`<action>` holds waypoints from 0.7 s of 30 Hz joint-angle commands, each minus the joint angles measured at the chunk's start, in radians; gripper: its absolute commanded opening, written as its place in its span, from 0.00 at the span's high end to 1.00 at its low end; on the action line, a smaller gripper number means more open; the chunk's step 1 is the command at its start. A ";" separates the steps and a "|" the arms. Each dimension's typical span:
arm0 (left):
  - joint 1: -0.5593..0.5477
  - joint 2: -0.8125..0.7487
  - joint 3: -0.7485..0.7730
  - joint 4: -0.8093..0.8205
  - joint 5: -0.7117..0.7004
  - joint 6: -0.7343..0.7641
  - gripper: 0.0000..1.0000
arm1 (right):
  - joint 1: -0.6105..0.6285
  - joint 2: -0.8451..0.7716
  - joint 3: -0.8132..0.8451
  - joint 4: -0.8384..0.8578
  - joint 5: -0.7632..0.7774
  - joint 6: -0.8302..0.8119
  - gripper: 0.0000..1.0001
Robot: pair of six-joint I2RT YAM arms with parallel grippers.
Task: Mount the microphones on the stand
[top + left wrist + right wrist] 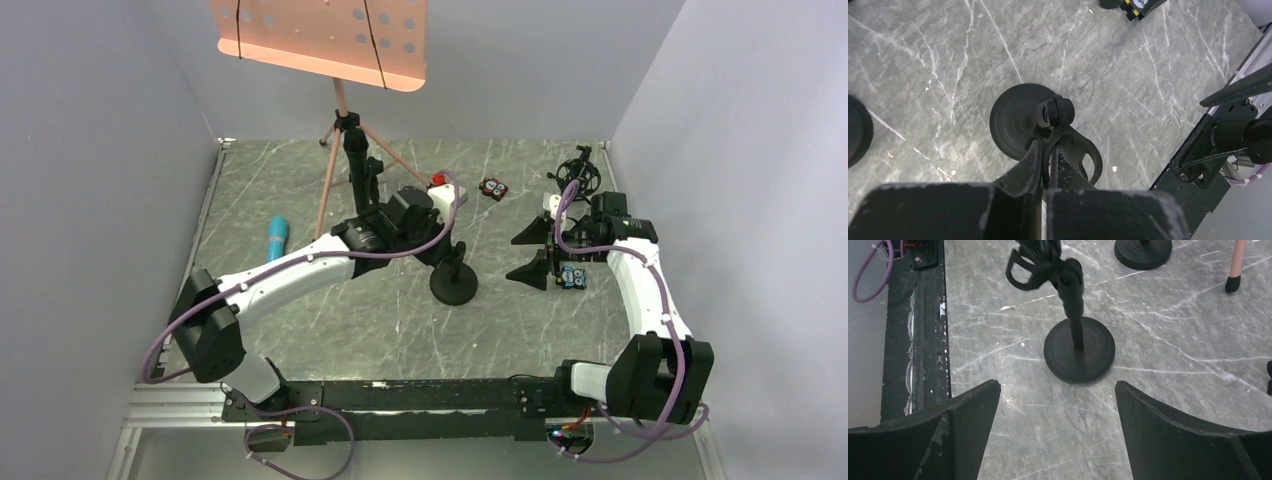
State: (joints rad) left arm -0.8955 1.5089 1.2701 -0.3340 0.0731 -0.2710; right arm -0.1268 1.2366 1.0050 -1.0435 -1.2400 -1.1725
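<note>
my left claw [1047, 150] is clenched, its two fingers [1028, 162] pinched together on one side of the clip [1066, 134] at the head of the small black stand [1076, 315]. the clip is tilted over on its swivel knob [1054, 112]. below it the stand's round base [1010, 120] sits flat on the grey marbled table [923, 60]. my right claw [1057, 387] is released, jaws spread wide with nothing between them. it hangs above the table to the right of the stand, facing it and apart from it. a small blue and yellow block [572, 277] lies just beside that claw. the cyan-blue microphone [277, 238] lies flat on the table well off to the left, near a leg of the pink tripod [335, 160], touching neither claw nor the stand. behind my left arm a second black post [357, 165] stands upright beside the tripod; i cannot tell whether a microphone sits in it. further back lie a red and black block [493, 188] and a black ring mount [577, 172].
</note>
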 commanded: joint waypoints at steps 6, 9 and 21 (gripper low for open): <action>-0.012 0.042 0.129 0.074 -0.039 -0.006 0.54 | -0.039 -0.002 0.042 -0.022 -0.052 -0.051 0.09; -0.011 0.043 0.157 0.046 -0.047 0.010 0.37 | -0.055 -0.001 0.049 -0.035 -0.053 -0.060 0.09; 0.017 -0.339 -0.068 0.052 -0.121 0.069 0.08 | -0.093 -0.076 0.090 -0.075 0.080 0.103 0.09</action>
State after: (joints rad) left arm -0.8986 1.3861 1.3083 -0.3134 0.0025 -0.2234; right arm -0.2100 1.2118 1.0714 -1.1080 -1.1954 -1.1450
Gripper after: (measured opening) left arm 0.887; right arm 0.908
